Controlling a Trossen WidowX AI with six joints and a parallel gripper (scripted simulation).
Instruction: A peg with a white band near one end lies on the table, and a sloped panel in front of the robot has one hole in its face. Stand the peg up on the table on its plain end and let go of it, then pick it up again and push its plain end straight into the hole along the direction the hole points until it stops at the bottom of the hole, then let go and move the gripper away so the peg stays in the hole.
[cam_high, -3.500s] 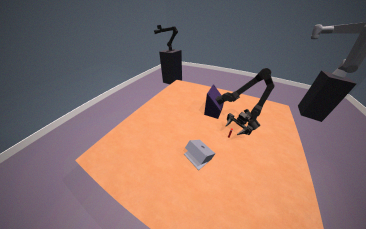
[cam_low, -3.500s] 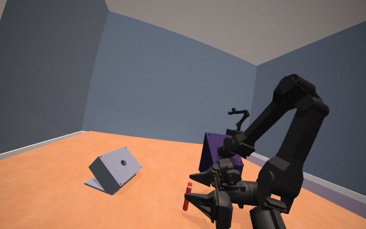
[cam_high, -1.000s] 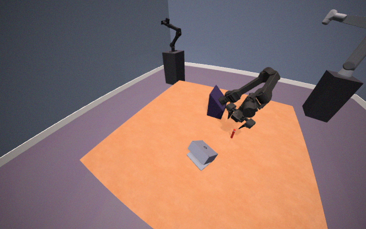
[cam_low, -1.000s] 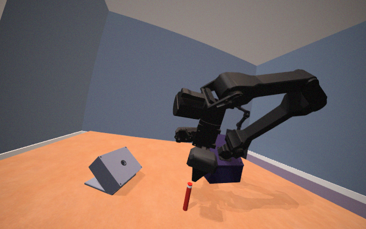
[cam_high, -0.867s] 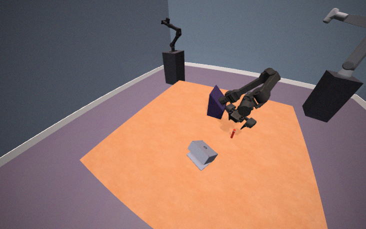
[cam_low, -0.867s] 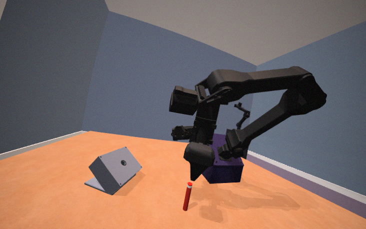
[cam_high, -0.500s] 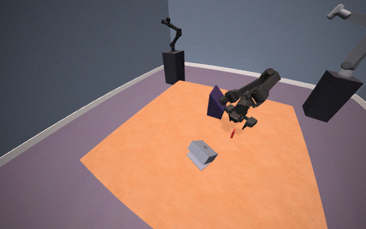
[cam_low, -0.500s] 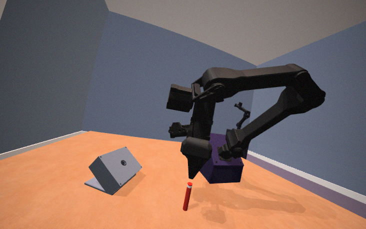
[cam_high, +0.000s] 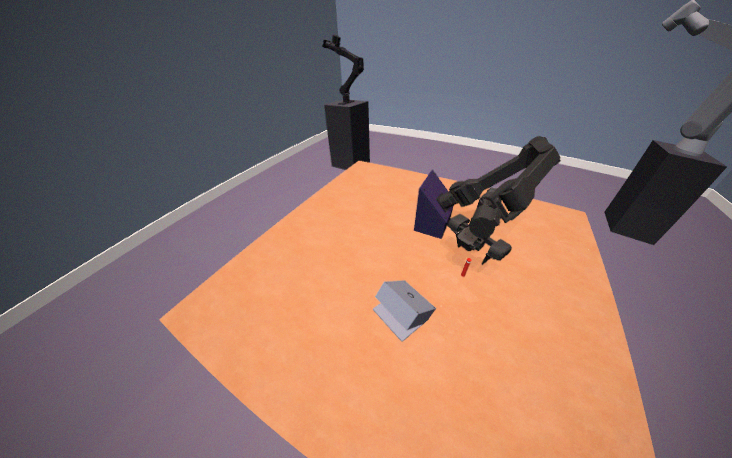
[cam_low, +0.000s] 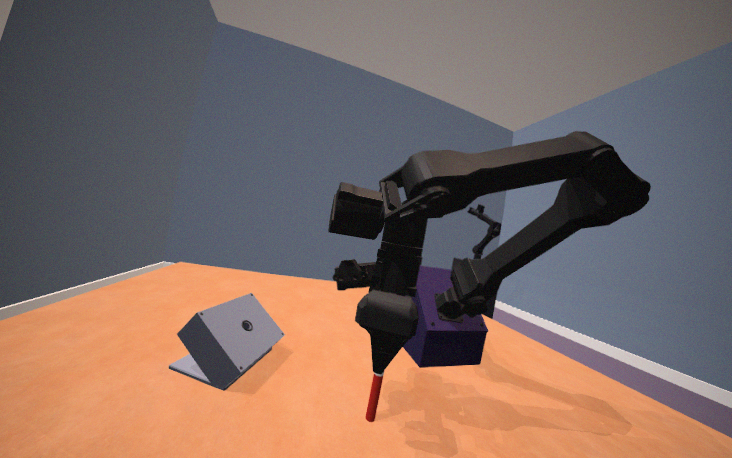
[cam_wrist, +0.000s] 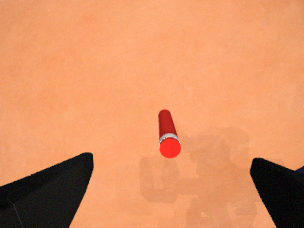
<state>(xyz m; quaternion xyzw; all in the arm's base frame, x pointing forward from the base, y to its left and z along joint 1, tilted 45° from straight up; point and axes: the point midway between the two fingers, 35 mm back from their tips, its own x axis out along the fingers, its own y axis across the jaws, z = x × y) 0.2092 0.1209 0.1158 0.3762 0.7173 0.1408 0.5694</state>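
The red peg (cam_high: 465, 266) (cam_low: 373, 396) (cam_wrist: 167, 129) stands upright on the orange table top (cam_high: 323, 270), with its white band at the top end. My gripper (cam_high: 477, 251) (cam_low: 380, 362) (cam_wrist: 174, 164) is open and points straight down just above the peg, with one finger on each side of it and neither touching it. In the exterior view a finger hides the peg's top. The grey sloped panel (cam_high: 396, 305) (cam_low: 215, 337) stands to the left of the peg, and its hole (cam_high: 409, 294) (cam_low: 246, 325) is empty.
A dark purple block (cam_high: 430, 210) (cam_low: 450, 340) stands behind the gripper, by the arm's base. Two black pedestals (cam_high: 348, 135) (cam_high: 661, 189) with camera arms stand off the table top at the back and the right.
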